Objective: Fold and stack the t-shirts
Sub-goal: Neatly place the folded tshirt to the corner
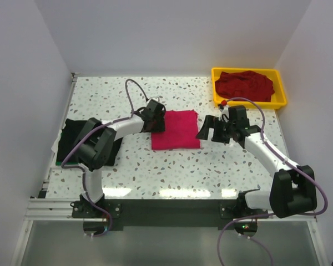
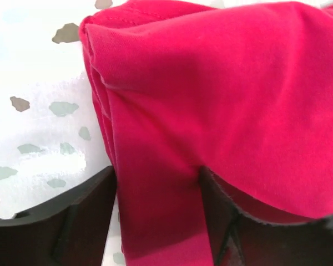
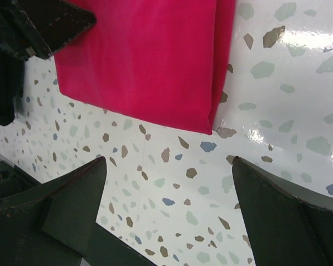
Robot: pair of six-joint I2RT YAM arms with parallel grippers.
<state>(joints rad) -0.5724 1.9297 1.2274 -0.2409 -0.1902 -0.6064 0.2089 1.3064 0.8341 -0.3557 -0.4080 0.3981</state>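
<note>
The pink-red t-shirt (image 1: 175, 129) lies at the centre of the speckled desk (image 1: 155, 172), folded into a flat, smooth rectangle with layered edges. The left end effector (image 1: 154, 119) sits on its left edge. Its fingers straddle a fold of fabric that fills the gap between them; they are closing but do not yet clamp it. The right end effector (image 1: 211, 130) is released, jaws wide, just beside the shirt's right edge. The black t-shirt (image 1: 72, 133) lies at centre left. The maroon t-shirt (image 1: 244, 84) lies crumpled in the yellow tray (image 1: 247, 70), upper right.
</note>
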